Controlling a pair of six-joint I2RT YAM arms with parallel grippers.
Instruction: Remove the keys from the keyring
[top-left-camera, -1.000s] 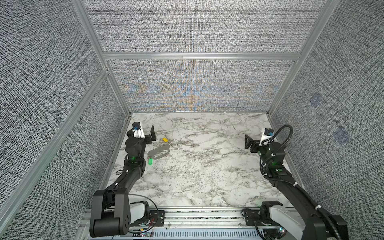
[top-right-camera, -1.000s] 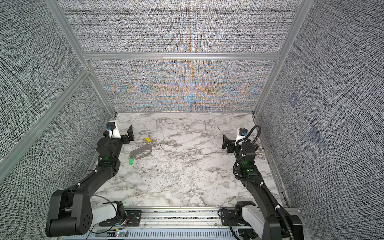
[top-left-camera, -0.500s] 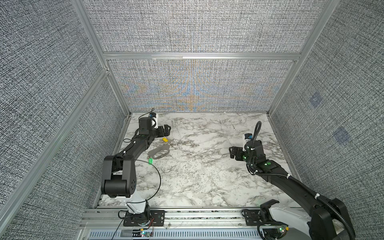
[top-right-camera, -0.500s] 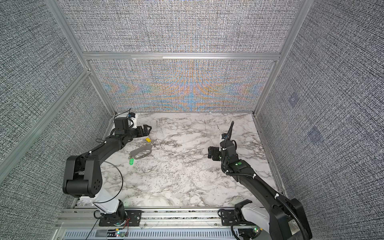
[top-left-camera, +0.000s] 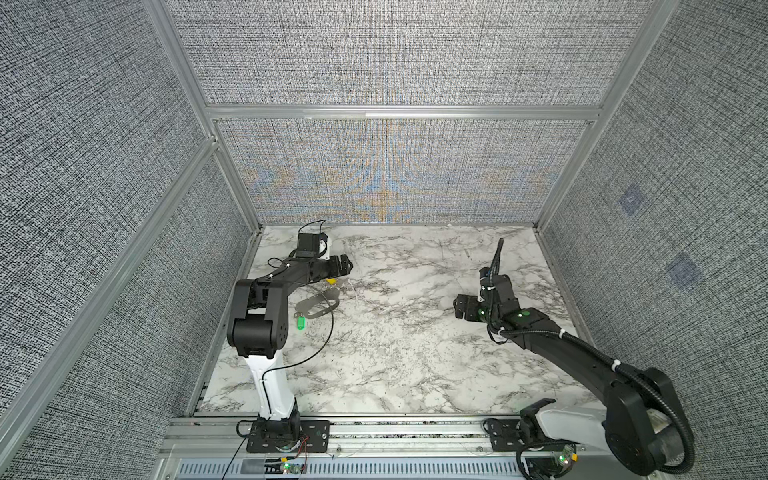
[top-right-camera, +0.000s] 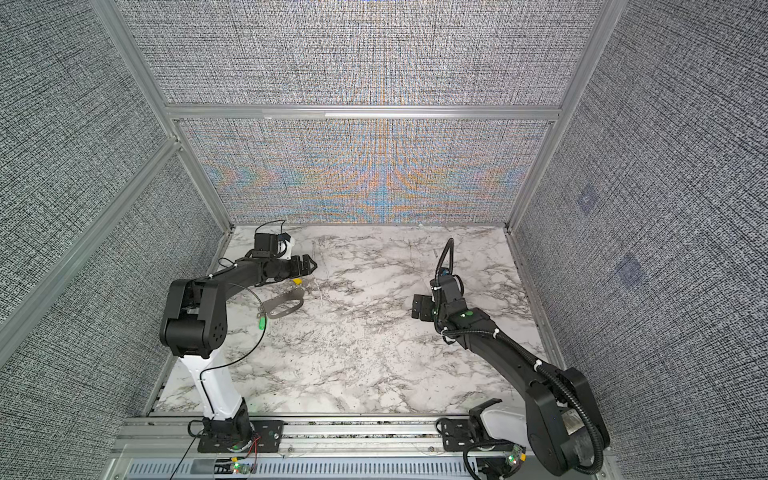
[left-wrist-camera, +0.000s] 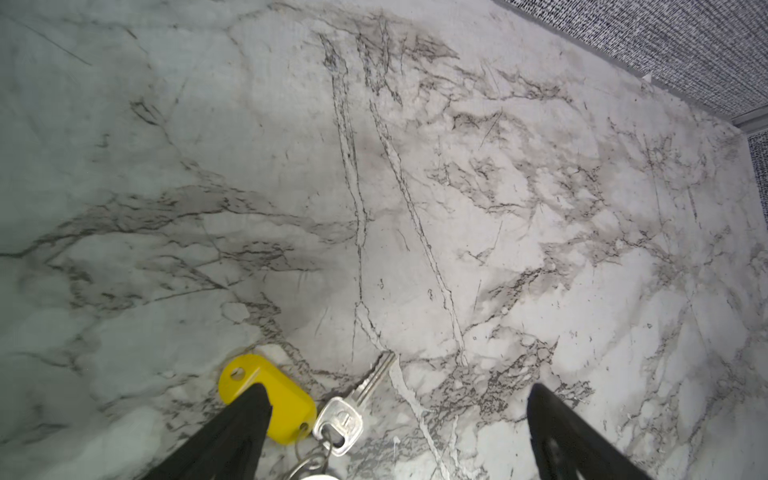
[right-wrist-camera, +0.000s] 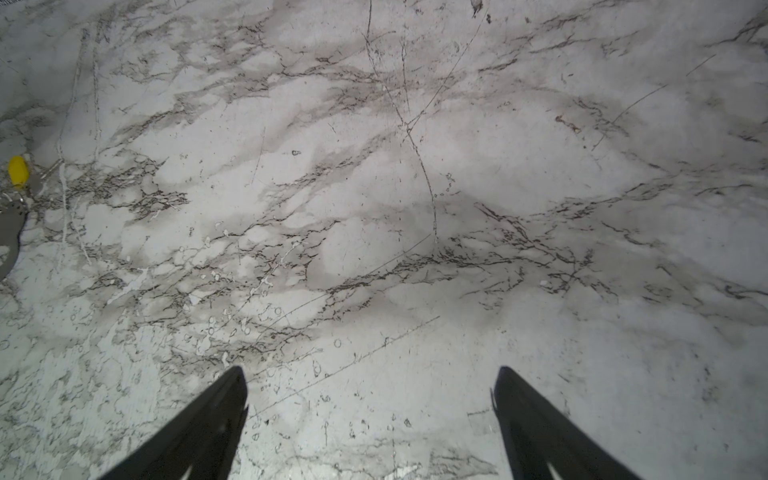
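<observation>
The only marking I can find is a stamped emblem on the head of the silver metal key (left-wrist-camera: 353, 409), and it is too blurred to read. In the left wrist view that key lies flat on the white marble-patterned worktop (top-left-camera: 395, 353) at the bottom of the frame. It touches the oblong yellow plastic tag (left-wrist-camera: 286, 397), and both hang on a small silver split ring (left-wrist-camera: 309, 461) cut off by the lower edge.

In both top views the dark grey, thin-banded, elongated oval keyring (top-left-camera: 318, 305) (top-right-camera: 286, 306) lies slantwise on the worktop, left of centre, and its upper band looks notched. The yellow tag (top-left-camera: 331, 281) sits at its upper right end and an oblong green plastic tag (top-left-camera: 300, 322) at its lower left end. The green tag's key is too small for me to make out. I count one keyring, two tags and one key clearly seen.

The left jaws stand wide apart and hold nothing, just above and right of the yellow tag in the top views. In the left wrist view one tip covers part of that tag, and I cannot tell whether it touches. The right jaws are spread too, empty, over bare worktop right of centre and well apart from the keyring. In the right wrist view the yellow tag (right-wrist-camera: 18, 170) and a grey piece of the keyring (right-wrist-camera: 10, 232) show at the left edge.
</observation>
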